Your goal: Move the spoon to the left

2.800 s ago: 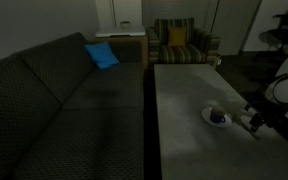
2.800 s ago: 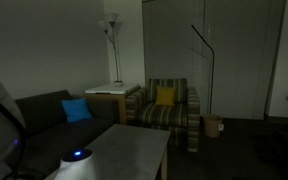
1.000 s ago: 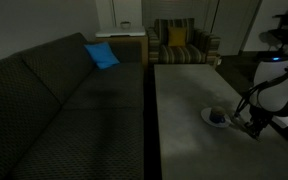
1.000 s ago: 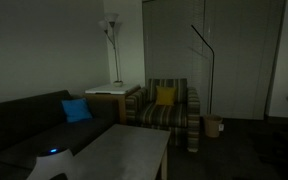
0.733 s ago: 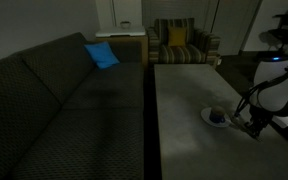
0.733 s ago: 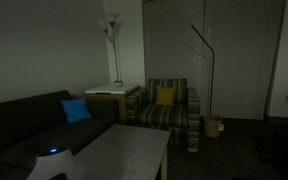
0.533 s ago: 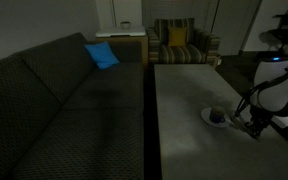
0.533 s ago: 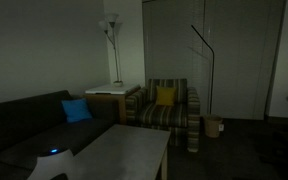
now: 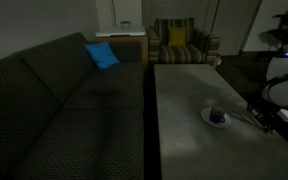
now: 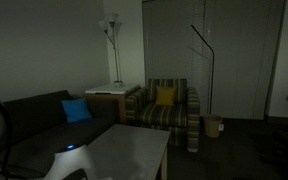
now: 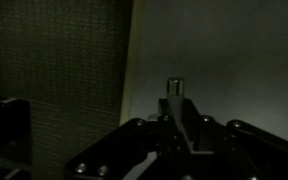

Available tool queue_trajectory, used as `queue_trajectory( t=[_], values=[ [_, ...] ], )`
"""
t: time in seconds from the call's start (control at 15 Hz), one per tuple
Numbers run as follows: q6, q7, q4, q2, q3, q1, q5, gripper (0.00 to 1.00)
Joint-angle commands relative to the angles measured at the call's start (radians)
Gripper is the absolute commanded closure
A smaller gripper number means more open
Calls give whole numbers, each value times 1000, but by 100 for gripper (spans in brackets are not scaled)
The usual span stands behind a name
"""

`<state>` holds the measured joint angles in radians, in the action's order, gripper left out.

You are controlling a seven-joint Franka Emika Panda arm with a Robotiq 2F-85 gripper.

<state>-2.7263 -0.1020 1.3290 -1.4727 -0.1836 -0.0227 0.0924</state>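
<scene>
**Spoon pinched in the claw, out past the saucer**

In the wrist view the spoon (image 11: 175,95) is a thin, pale silvery sliver with a brighter tip, sticking out from between the fingers. The gripper (image 11: 176,122) is drawn almost closed and clamps the spoon. In an exterior view the claw sits apart from the saucer (image 9: 208,118), on the side away from the sofa (image 9: 64,90). Half a second ago it was low, just beside the saucer. It has since pulled away.

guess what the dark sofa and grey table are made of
Long dark sofa: woven upholstery fabric, matte, with a fine dotted weave. Low grey rectangular table: smooth top with faint sheen, maybe stone or laminate; too dim to tell.
</scene>
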Motion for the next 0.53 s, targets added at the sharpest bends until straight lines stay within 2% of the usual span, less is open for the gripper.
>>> queue_trajectory(
  t=[0.0, 0.2, 0.47],
  values=[
    [-29, -47, -23, 0, -19, -6, -16, 96],
    [-134, -59, -21, 1, -50, 17, 5, 96],
    [-361, -50, 21, -2, -87, 65, 8, 96]
  ],
)
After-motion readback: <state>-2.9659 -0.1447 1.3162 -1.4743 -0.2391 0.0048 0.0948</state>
